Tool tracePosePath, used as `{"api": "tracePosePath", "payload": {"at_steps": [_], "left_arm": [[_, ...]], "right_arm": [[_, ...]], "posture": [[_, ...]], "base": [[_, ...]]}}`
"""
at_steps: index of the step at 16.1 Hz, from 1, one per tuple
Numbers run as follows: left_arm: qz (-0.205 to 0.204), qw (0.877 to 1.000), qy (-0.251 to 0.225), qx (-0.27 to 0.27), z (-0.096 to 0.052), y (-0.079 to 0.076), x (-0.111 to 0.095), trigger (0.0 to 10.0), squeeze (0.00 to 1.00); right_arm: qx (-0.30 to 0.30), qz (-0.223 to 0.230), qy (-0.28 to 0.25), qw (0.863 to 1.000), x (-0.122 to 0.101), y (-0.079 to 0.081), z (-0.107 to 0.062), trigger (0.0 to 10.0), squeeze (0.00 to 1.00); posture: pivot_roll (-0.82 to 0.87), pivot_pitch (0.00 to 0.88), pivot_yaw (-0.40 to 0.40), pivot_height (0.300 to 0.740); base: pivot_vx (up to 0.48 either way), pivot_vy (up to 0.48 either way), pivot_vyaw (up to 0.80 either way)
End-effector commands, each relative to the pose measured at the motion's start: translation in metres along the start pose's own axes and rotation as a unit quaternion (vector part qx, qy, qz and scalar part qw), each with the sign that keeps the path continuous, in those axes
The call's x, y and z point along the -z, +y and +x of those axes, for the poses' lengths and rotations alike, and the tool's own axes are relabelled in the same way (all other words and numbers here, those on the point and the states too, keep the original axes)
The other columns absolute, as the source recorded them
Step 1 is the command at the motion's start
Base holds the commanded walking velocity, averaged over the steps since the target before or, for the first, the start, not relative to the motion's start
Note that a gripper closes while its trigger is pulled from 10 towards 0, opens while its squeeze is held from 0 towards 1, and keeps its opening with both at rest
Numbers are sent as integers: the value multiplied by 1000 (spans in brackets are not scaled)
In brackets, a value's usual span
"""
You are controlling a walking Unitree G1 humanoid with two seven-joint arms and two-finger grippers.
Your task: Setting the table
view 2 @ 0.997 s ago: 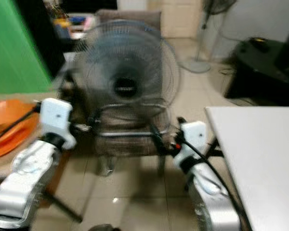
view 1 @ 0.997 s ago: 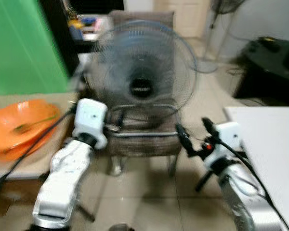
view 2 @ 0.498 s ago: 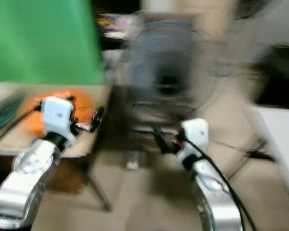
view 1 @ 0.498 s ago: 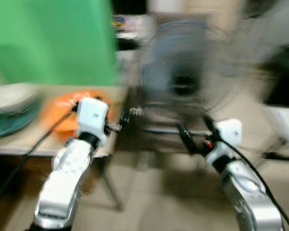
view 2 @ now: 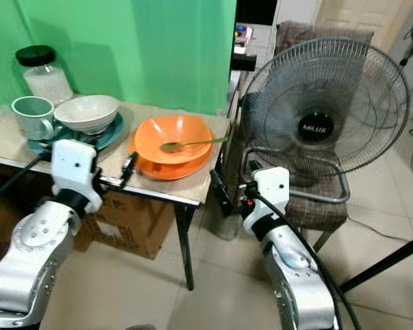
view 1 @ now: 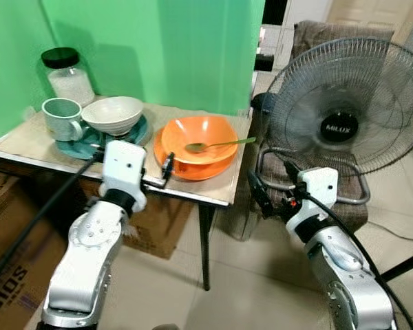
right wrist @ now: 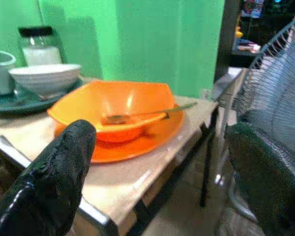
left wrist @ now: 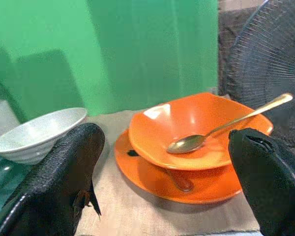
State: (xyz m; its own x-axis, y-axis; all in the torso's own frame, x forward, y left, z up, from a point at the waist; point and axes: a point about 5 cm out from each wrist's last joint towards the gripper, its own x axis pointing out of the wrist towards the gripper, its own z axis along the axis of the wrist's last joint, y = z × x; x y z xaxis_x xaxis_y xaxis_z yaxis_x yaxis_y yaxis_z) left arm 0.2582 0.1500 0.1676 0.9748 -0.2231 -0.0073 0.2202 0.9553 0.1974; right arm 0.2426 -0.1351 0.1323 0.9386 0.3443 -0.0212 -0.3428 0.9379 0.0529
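An orange bowl (view 1: pixel 198 137) sits on an orange plate (view 1: pixel 190 169) at the near right corner of the small table (view 1: pixel 220 194). A gold spoon (view 1: pixel 217 145) lies in the bowl with its handle pointing right. Further left a white bowl (view 1: pixel 113 113) rests on a teal plate (view 1: pixel 89 143), beside a green mug (view 1: pixel 62 118). My left gripper (view 1: pixel 165 169) hovers open at the table's front edge, just before the orange plate. My right gripper (view 1: pixel 270 184) is open and empty, off the table's right side at about table height.
A glass jar (view 1: pixel 67 74) with a black lid stands at the table's back left against the green wall. A standing fan (view 1: pixel 347 113) leans on a chair (view 1: pixel 330 199) close on the right. Cardboard boxes (view 1: pixel 14 234) sit under the table. Tiled floor lies below me.
The whole view has swung left and sharpened: the fan has slid to the right and the table with its dishes has come fully into view. Both grippers have moved along with the view.
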Motion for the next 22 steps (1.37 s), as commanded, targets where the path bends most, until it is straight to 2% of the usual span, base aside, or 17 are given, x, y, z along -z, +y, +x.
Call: {"api": "tracePosePath", "payload": {"at_steps": [1,3,6,8,10,11,13,15,18,21,22], "left_arm": [[-1,1000,-2,2,2,0,-2,10000,0],[-3,1000,-2,3,1,0,-2,10000,0],[-2,1000,0,7,1,-2,-1,10000,0],[0,1000,2,12,1,-3,0,10000,0],[-1,1000,2,11,1,-2,0,10000,0],[-1,1000,1,12,1,-2,0,10000,0],[1,1000,-2,18,1,-4,-1,10000,0],[3,1000,-5,19,1,-4,-2,10000,0],[7,1000,-6,22,-1,-4,-2,10000,0],[12,999,-9,29,-1,-5,-3,10000,0],[10,999,-11,32,-2,-5,-4,10000,0]], "right_arm": [[-3,26,-5,1000,-1,-1,0,10000,0],[-2,48,-14,999,-2,-1,-1,10000,0],[27,4,-16,1000,-3,-6,0,10000,0],[29,7,-25,999,-5,-5,3,10000,0],[11,35,-22,999,-6,-3,5,10000,0],[8,33,-22,999,-6,-2,5,10000,0],[-12,-17,-25,999,-9,0,10,10000,0],[-10,1,-35,999,-11,-3,14,10000,0],[-13,15,-41,999,-16,-8,18,10000,0],[-46,-22,-42,998,-19,-8,23,10000,0],[-52,-20,-39,998,-19,-9,25,10000,0]], "posture": [[54,17,20,740],[53,17,20,740],[54,19,20,740],[54,17,20,740],[56,10,18,740],[57,10,17,740],[63,0,13,740],[66,0,8,740],[73,0,3,740],[80,0,-3,740],[78,0,-4,740]], "base": [[0,0,0],[0,0,0],[164,0,0],[289,0,0],[304,0,0],[311,0,0],[315,0,400],[324,0,800],[324,0,0],[315,0,0],[277,0,0]]}}
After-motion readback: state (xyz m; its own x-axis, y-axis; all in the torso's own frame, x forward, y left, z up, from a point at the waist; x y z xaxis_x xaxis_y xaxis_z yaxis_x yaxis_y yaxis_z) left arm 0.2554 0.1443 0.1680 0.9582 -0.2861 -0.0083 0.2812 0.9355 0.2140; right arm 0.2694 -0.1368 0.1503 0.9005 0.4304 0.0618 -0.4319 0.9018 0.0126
